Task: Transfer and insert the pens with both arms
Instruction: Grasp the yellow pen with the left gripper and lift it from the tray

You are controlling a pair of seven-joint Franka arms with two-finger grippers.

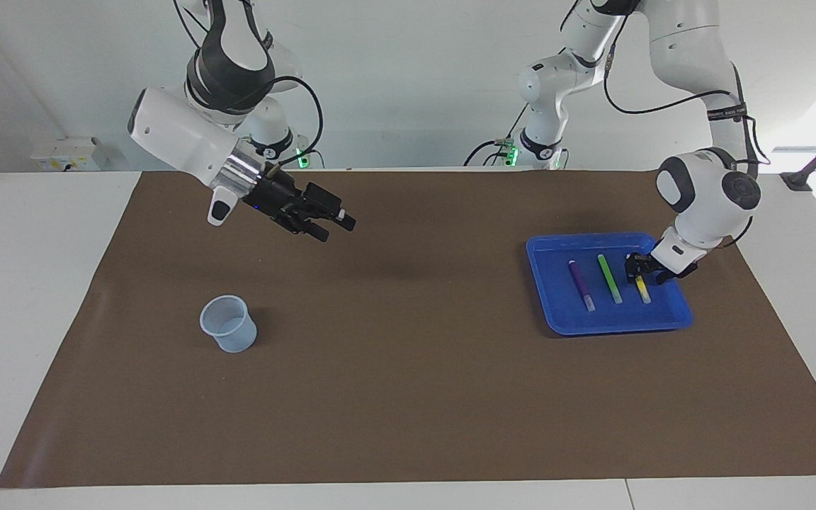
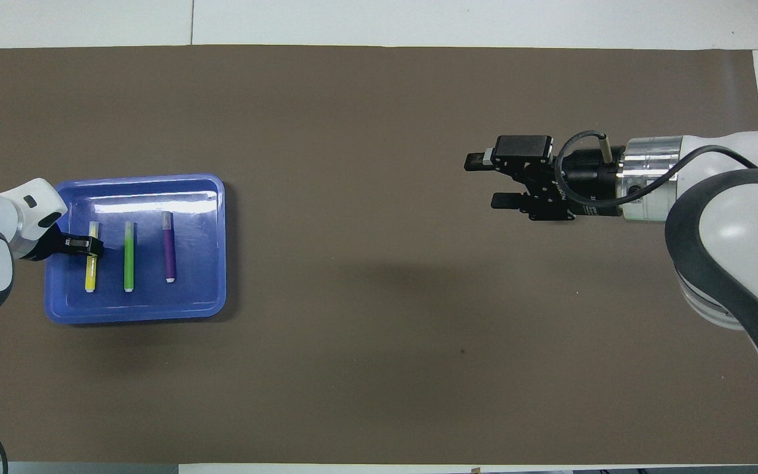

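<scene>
Two claws on the facing view's clock, so let's sweep across. First up, the right gripper point(image 1: 337, 228) point(image 2: 487, 181): it hangs over bare brown mat point(image 1: 408, 397), spread wide and holding nothing, touching nothing. The pale cup point(image 1: 227, 333) stands upright on the mat between seven and eight o'clock from it, well apart. Room all round there: open mat at every hour of the cup, and the white table point(image 1: 25, 283) edge well off at nine.

On across a long stretch of bare mat, nothing between cup and blue tray point(image 1: 613, 324) point(image 2: 135, 313). The tray sits toward the left arm's end of the table, with a strip of mat at its three o'clock.

Inside it, three pens lie flat, side by side, apart from one another: the purple pen point(image 1: 581, 285) point(image 2: 168, 247), then the green pen point(image 1: 610, 278) point(image 2: 129, 257) at its three o'clock, then the yellow pen point(image 1: 642, 289) point(image 2: 91, 276) at three again, nearest the tray wall. It's tight on that side, with only a narrow lane to the green one at nine.

And there's the left gripper point(image 1: 640, 273) point(image 2: 86, 247), dropped in from one o'clock, right down in the tray and set across the yellow pen. From overhead the pen's length shows at both twelve and six of it. It is not pinching that pen yet. The pen lies on the tray floor.
</scene>
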